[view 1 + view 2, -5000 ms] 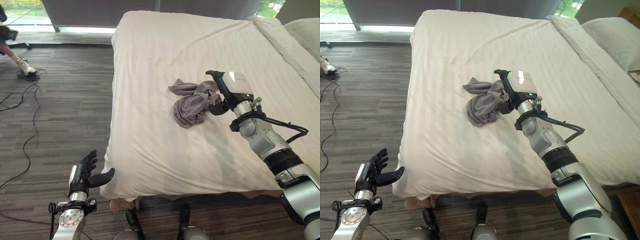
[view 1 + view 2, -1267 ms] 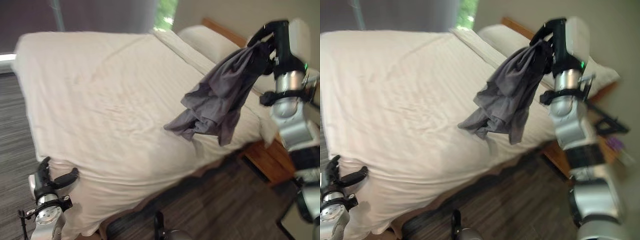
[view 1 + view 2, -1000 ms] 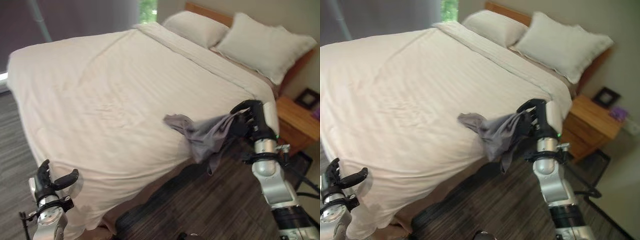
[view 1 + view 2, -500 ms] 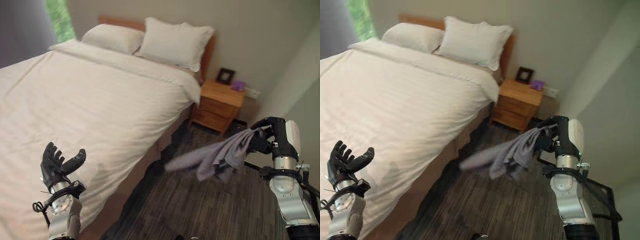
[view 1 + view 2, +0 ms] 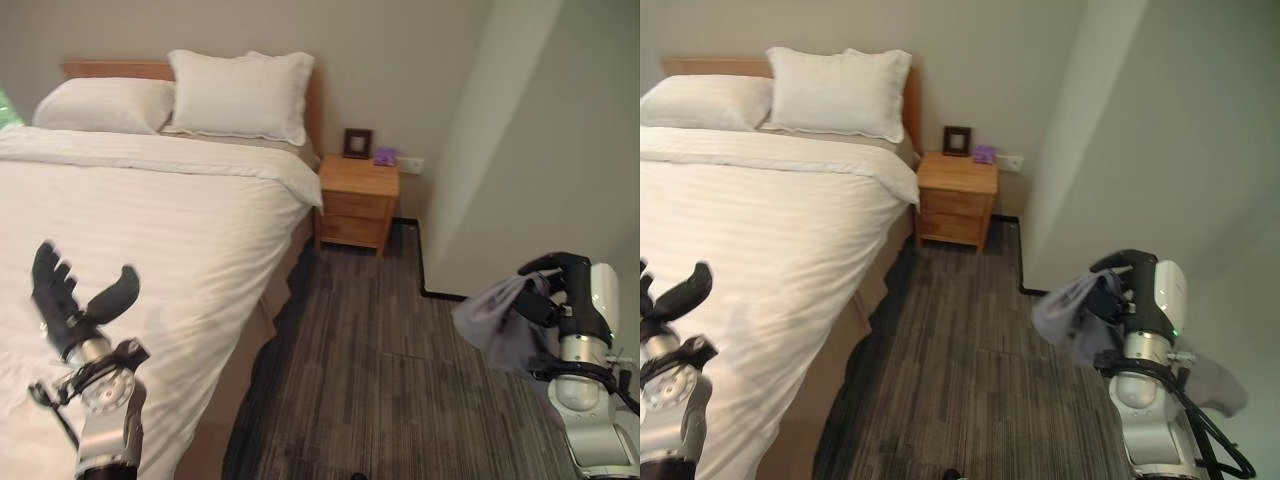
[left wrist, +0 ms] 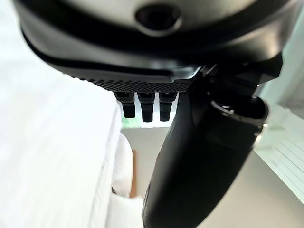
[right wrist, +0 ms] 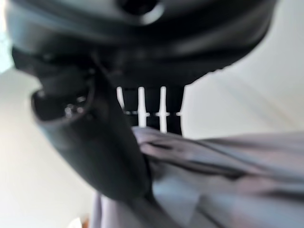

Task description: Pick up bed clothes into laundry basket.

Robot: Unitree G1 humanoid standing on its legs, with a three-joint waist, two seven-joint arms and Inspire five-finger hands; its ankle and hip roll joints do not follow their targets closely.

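Pinching a bunched fold of the grey garment (image 5: 497, 322) between thumb and curled fingers, your right hand (image 5: 561, 290) is holding it up in the air at the right side of the room, well apart from the bed (image 5: 150, 230) and close to the pale wall corner (image 5: 470, 150); the right wrist view is showing the cloth gathered against the fingers (image 7: 151, 110) and trailing away past them. You are carrying something that looks light, soft and limp: it is draping and sagging below the grip, so it will probably swing as the arm moves and could slide out if the pinch loosens. Taking it by a thick bunch, as you are doing now, seems the safest hold, since a single thin edge would likely slip. Your left hand (image 5: 72, 303) is hanging idle over the near edge of the bed with its fingers spread and nothing in it. Below the garment, the floor (image 5: 370, 380) is dark striped carpet, flat and bare in this stretch. The bed is wearing a smooth white duvet with two pillows (image 5: 240, 95) at a wooden headboard, and a wooden nightstand (image 5: 358, 200) is standing just beside it, bearing a small dark frame (image 5: 357, 142) and a small purple object (image 5: 385, 156). No laundry basket is appearing in these views, so you are probably needing to keep turning to find it before letting go.
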